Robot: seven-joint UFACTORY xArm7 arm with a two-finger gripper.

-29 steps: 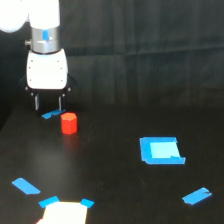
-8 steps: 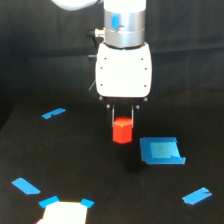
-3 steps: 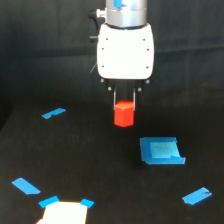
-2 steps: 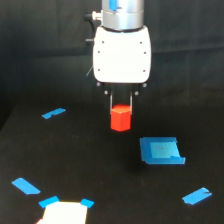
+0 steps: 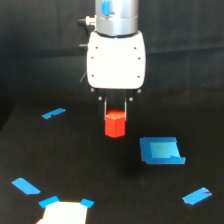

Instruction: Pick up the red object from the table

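The red object [image 5: 115,125], a small bright red-orange faceted block, hangs in the air above the black table [image 5: 100,170] near the middle of the exterior view. My gripper [image 5: 115,116] is shut on its upper part, with the two dark fingers [image 5: 106,110] on either side of it. The white gripper body [image 5: 116,60] sits straight above, wider than the block. The block's lower half shows free below the fingertips and does not touch the table.
A blue square patch [image 5: 161,150] lies on the table just to the exterior view's right of the block. Blue tape strips lie at the left [image 5: 53,113], lower left [image 5: 26,186] and lower right [image 5: 196,196]. A white sheet [image 5: 62,212] with blue tape corners sits at the bottom edge.
The gripper, which first stood over the block at the far left, holds it and has carried it toward the middle. Over the last second it has sunk a little with the block and drifted slightly left.
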